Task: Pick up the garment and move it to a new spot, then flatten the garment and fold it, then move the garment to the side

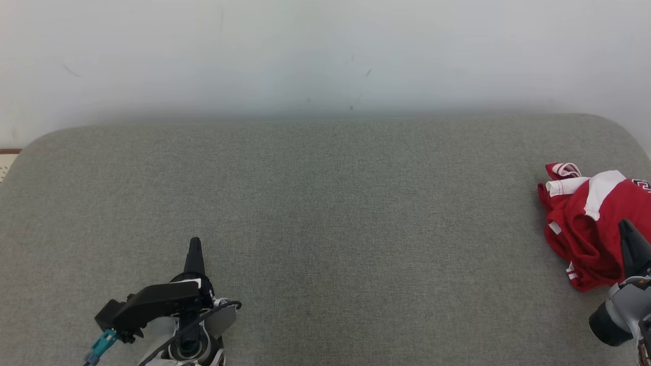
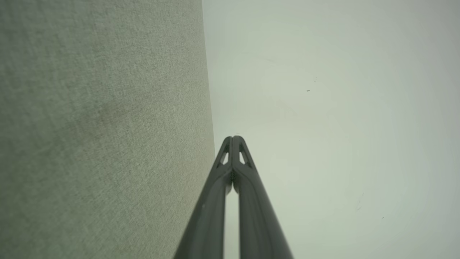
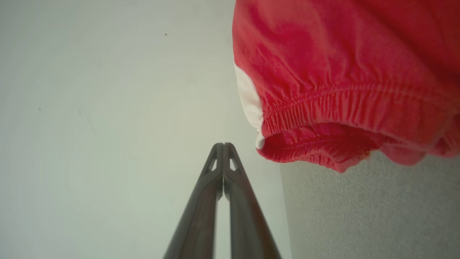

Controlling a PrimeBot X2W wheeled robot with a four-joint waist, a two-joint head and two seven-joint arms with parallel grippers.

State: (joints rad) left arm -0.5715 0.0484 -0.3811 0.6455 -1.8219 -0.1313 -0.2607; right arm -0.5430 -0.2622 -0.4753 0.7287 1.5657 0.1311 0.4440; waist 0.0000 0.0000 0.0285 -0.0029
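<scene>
Left end effector (image 1: 195, 244): both dark fingers pressed together along their length, tips meeting in a single point, nothing held between them. It rests low on the robot's left over the grey upholstered surface (image 1: 325, 213), well apart from the garment (image 1: 585, 223). In the left wrist view the closed end effector (image 2: 233, 138) points along the surface (image 2: 100, 136) toward the pale wall (image 2: 323, 108).

Right end effector (image 1: 624, 226): likewise fully narrowed, fingers together and empty. In the head view its tip overlaps the near edge of the garment at the far right; whether it touches the cloth cannot be told from this angle. In the right wrist view the closed tips (image 3: 223, 145) stand just beside the gathered elastic band (image 3: 359, 104) of the garment (image 3: 341, 61), with a narrow strip of wall (image 3: 107, 108) showing between finger and cloth.

Garment: red fabric with white panels (image 1: 600, 185), crumpled in a loose heap at the right-hand end of the upholstered surface (image 3: 377, 216), partly cut off by the edge of the head view. A fragment of dark lettering (image 1: 642, 186) shows on its upper right fold. The wall (image 1: 325, 51) rises directly behind the surface.
</scene>
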